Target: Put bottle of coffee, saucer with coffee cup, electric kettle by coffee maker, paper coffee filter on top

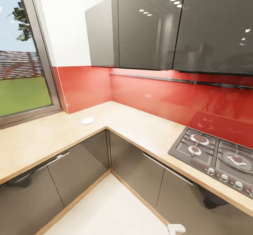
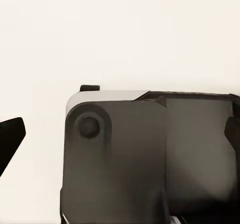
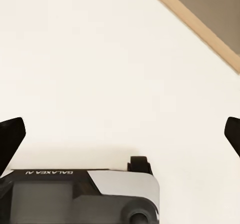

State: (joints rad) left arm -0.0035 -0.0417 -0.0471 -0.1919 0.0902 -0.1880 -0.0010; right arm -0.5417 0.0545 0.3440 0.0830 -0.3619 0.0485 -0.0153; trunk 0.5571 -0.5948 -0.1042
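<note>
Corner kitchen, head view: L-shaped countertop (image 1: 133,122), pale wood-grain, meeting at an inner corner; one saucer (image 1: 87,120), small, round, white, flat, lying on the countertop near that corner, close to the red backsplash (image 1: 158,94) and just right of the window (image 1: 21,52); nothing on it or touching it. Gas hob (image 1: 218,158), one, dark grey, set into the right run of countertop; three burners and a row of four knobs along its front edge can be counted, the rest cut by the picture's edge. Wall cabinets (image 1: 154,24), glossy dark grey, three door fronts visible; base cabinets (image 1: 84,168) of like finish below the countertop, with bar handles; pale floor (image 1: 112,210). Left gripper (image 2: 120,134), left wrist view: two dark fingertips at opposite edges of the picture, spread wide apart, nothing between them, the robot's grey base below. Right gripper (image 3: 120,136), right wrist view: two fingertips likewise spread wide, holding nothing, over pale floor; a wood-trimmed cabinet foot at one corner.
</note>
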